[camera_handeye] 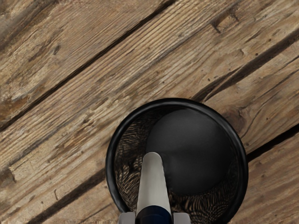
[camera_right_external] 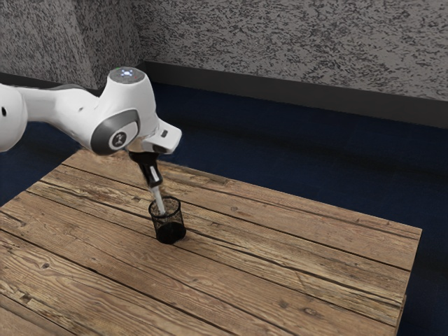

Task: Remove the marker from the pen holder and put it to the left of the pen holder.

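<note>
Black two-finger gripper (camera_right_external: 154,183) grasps the pale marker (camera_right_external: 159,200) — its lower end inside the mesh pen holder (camera_right_external: 170,233).

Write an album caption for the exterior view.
Over a rough wooden table, a robot's gripper holds a pale marker, its lower end inside a black mesh pen holder.

Fingers (camera_right_external: 147,172) of a white robot arm (camera_right_external: 140,105) hold a pale marker (camera_right_external: 160,201), partly inside a black pen holder (camera_right_external: 170,232). The bench (camera_right_external: 280,259) is wooden.

Room beside holder (camera_right_external: 169,233), rim (camera_handeye: 110,161) seemingly near marker (camera_handeye: 152,182)
</note>
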Controlling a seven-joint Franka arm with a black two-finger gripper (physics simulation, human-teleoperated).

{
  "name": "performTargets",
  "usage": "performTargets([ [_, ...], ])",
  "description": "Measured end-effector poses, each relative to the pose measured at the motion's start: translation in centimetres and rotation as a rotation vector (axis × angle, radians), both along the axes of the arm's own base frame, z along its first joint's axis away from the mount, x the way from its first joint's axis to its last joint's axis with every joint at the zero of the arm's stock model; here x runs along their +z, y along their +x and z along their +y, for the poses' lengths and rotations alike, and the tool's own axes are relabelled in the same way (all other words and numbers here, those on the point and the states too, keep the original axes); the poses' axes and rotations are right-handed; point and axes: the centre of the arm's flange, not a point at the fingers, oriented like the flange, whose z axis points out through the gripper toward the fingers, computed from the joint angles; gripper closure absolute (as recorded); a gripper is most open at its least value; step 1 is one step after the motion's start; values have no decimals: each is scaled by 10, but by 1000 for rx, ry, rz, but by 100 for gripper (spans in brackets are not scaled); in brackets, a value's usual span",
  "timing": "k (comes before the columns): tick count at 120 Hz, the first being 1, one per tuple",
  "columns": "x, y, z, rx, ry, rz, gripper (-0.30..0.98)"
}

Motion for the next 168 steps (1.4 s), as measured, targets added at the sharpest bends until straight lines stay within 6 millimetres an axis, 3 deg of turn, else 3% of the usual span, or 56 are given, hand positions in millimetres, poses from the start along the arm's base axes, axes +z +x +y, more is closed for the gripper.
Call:
performTargets([
  [19,105,3,14,90,-32,-38,78],
  [32,121,-3,23,146,-51,62,78],
  [43,102,8,38,219,-41,201,79],
  [58,38,30,127,433,-18,428,79],
  [73,-18,33,160,544,11,616,79],
  [87,-56,30,172,602,33,731,79],
  [102,-81,36,177,632,52,788,79],
  [140,-114,50,180,664,82,825,78],
  [150,-116,49,182,674,81,829,68],
  [168,-115,49,182,687,76,833,37],
])
